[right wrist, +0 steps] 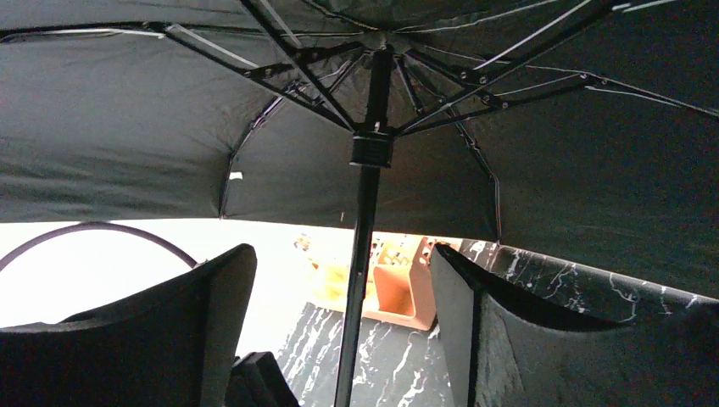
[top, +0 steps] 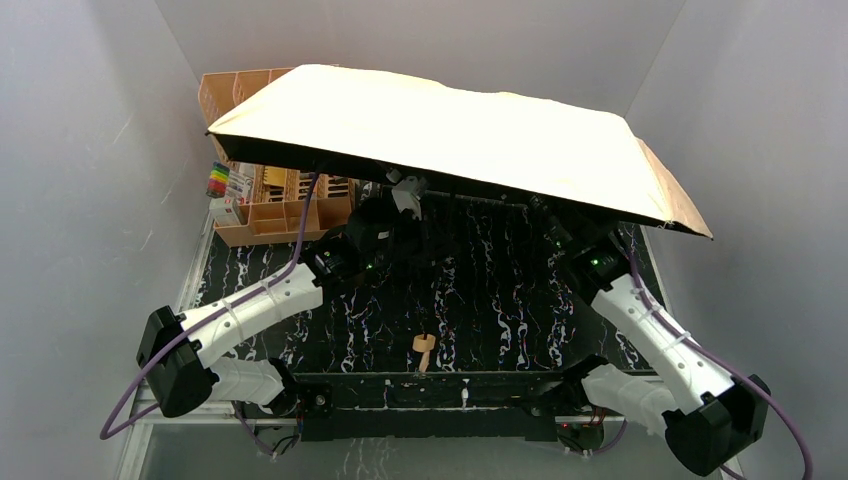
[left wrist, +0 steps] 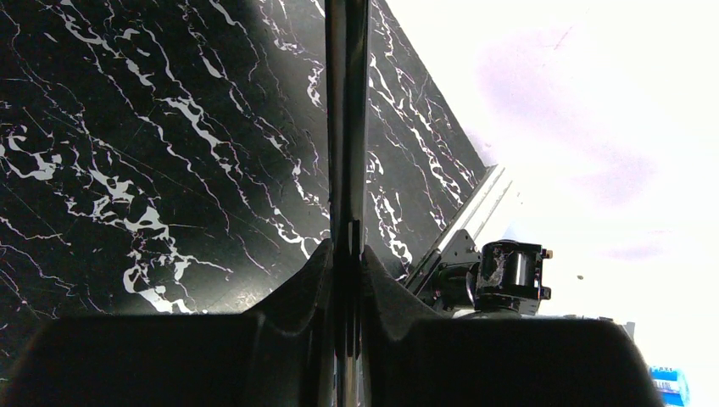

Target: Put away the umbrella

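The umbrella (top: pixel 450 135) stands open, its pale peach canopy spread over the back of the table and tilted down to the right. Its tan handle (top: pixel 424 348) hangs low near the front edge. In the left wrist view my left gripper (left wrist: pixel 346 254) is shut on the dark shaft (left wrist: pixel 346 110). My right gripper (right wrist: pixel 341 264) is open under the canopy's dark underside (right wrist: pixel 127 127). The shaft (right wrist: pixel 363 246) passes between its fingers without touching them, and the runner (right wrist: pixel 371 148) with its ribs sits above. The canopy hides the right gripper's fingertips in the top view.
A peach-orange slotted desk organizer (top: pixel 270 205) with coloured markers (top: pixel 222 185) stands at the back left, partly under the canopy; the organizer (right wrist: pixel 398 292) also shows past the right fingers. The table is black marble-patterned (top: pixel 480 300), with grey walls close on both sides.
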`<state>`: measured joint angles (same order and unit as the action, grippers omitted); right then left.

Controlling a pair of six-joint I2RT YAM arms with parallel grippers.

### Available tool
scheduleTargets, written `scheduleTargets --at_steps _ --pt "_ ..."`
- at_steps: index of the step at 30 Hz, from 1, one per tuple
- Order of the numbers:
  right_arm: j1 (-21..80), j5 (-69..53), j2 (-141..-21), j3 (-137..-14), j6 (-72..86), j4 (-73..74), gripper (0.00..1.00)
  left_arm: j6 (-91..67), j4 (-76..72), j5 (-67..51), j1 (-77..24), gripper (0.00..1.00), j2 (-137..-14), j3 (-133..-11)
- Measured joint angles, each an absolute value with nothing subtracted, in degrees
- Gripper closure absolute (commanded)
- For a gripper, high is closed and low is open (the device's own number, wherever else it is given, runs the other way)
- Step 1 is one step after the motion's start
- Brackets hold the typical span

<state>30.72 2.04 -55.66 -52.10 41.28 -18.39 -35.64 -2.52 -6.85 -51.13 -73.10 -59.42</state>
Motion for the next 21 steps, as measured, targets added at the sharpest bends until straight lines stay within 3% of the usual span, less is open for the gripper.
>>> scheduleTargets --at_steps 21 --pt "30.7 2.8 -72.2 -59.6 50.0 -26.9 0.27 -35.8 -2.3 -6.9 -51.1 1.0 -73.8 -59.4"
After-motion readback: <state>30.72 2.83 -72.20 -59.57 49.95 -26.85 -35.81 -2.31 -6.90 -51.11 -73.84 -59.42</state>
